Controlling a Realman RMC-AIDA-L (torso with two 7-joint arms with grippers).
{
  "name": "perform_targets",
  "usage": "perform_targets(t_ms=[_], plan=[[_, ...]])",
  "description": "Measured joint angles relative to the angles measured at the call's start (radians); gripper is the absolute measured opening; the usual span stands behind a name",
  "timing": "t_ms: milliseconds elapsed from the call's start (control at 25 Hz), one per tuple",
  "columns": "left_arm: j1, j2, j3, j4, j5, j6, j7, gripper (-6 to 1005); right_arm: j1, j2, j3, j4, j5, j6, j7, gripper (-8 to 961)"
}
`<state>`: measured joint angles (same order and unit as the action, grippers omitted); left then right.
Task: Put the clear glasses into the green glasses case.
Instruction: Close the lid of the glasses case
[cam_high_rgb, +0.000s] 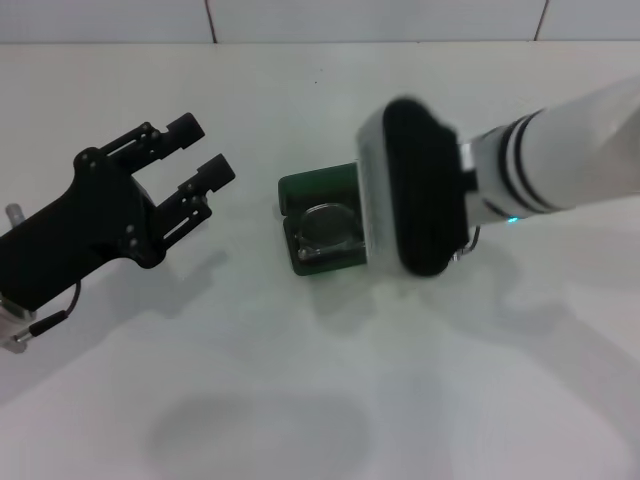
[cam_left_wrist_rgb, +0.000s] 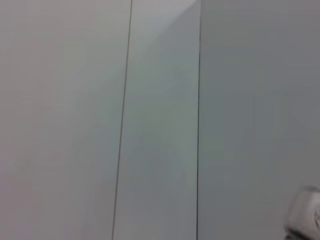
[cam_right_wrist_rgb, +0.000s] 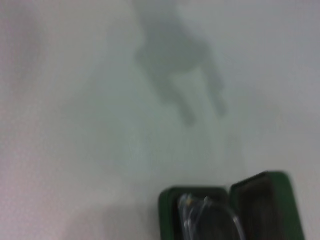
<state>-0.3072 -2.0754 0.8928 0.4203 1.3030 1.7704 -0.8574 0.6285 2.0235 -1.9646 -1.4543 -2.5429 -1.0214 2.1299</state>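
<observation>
The green glasses case (cam_high_rgb: 300, 190) lies open in the middle of the white table, its lid raised on the far side. The clear glasses (cam_high_rgb: 330, 232) lie folded inside its dark-lined base. My right gripper (cam_high_rgb: 412, 190) hangs just above the case's right end and hides that part of it. The right wrist view looks down on the case (cam_right_wrist_rgb: 170, 200) and on the glasses (cam_right_wrist_rgb: 200, 217) in the base beside the upright lid. My left gripper (cam_high_rgb: 205, 150) hovers left of the case, well apart from it, open and holding nothing.
The white table (cam_high_rgb: 320, 400) ends at a tiled wall (cam_high_rgb: 300, 20) at the back. The left wrist view shows only wall tiles (cam_left_wrist_rgb: 160, 120) and a bit of the white right arm (cam_left_wrist_rgb: 306, 215).
</observation>
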Motion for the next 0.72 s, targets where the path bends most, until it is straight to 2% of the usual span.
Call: perform_targets(t_ms=[80,240,360,520,720], plan=[[-0.003,0.0,0.0,0.0,-0.003,-0.006,0.0,531,-0.015,-0.002,0.107,-0.009,0.141,-0.05,-0.07,301],[-0.018,-0.003,-0.024,-0.006,-0.009,-0.06,-0.009,531,-0.071,-0.003,0.43,0.04,0.469,-0.146,-0.23,301],[-0.047,-0.008,-0.066,-0.029,-0.01,-0.125,-0.037,531,-0.123,-0.001,0.595,0.147,0.635,-0.082,-0.269,302],[-0.102,-0.008,-0.067,-0.038,0.015,-0.247,-0.103,531,-0.178,-0.002,0.743,0.361,0.904,-0.005,-0.418,302],[-0.201,-0.011,-0.065,-0.044,0.095,-0.452,-0.212,531,-0.194,-0.002,0.894,0.647,1.25,-0.05,-0.683,303]])
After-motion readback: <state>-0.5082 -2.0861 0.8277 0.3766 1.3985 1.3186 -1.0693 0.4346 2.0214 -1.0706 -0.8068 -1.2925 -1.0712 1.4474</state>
